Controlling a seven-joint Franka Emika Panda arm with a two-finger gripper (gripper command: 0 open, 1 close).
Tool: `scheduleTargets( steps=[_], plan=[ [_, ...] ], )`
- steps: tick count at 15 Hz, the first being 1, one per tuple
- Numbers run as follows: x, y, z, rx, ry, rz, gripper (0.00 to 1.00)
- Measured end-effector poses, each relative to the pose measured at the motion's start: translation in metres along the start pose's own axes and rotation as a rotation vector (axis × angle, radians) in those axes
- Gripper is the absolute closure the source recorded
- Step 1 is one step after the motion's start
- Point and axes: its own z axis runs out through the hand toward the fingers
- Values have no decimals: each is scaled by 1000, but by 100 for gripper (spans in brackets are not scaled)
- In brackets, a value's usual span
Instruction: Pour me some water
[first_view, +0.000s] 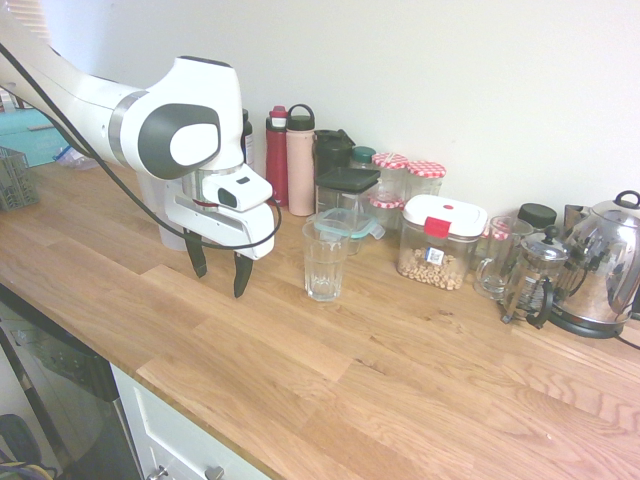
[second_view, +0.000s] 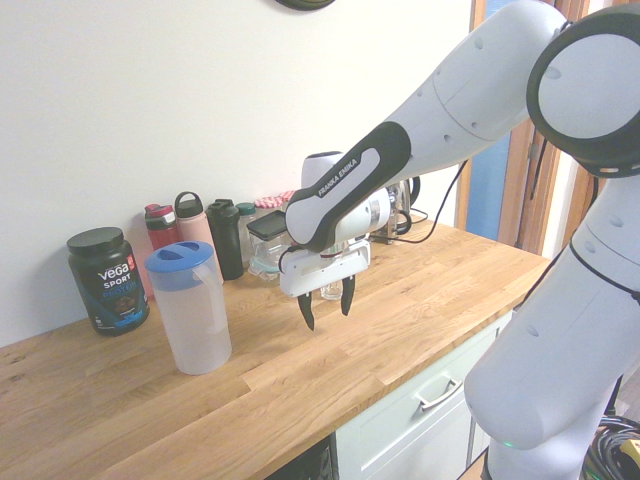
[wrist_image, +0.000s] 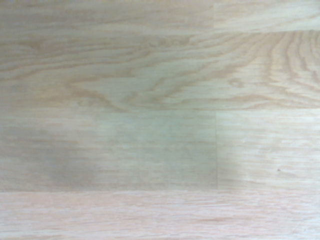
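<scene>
Second exterior view: gripper (second_view: 326, 306), jaws wide and empty, pointing down above bare worktop (second_view: 400, 330) between jug (second_view: 190, 310) with blue lid and drinking glass (first_view: 325, 260), the jug standing upright toward the wall edge, its water hardly discernible.

Glossy white Franka arm (second_view: 470, 100) with dark grey joint caps (FRANKA EMIKA lettering), black cable, black-fingered gripper (second_view: 327, 305).
</scene>
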Motion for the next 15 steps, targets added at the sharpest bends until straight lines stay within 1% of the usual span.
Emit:
scheduleTargets(
  steps=[3,5,7,11,13,15],
  plan=[
    [-1,-1,-4,9,4,-4,0],
    [-15,-8,-24,44,29,-33,0],
    [-45,-17,-58,89,65,-89,0],
    [-134,-42,-114,200,189,-218,0],
    [-170,-56,-124,244,245,-253,0],
    [-189,-69,-126,292,285,-273,0]
  ],
)
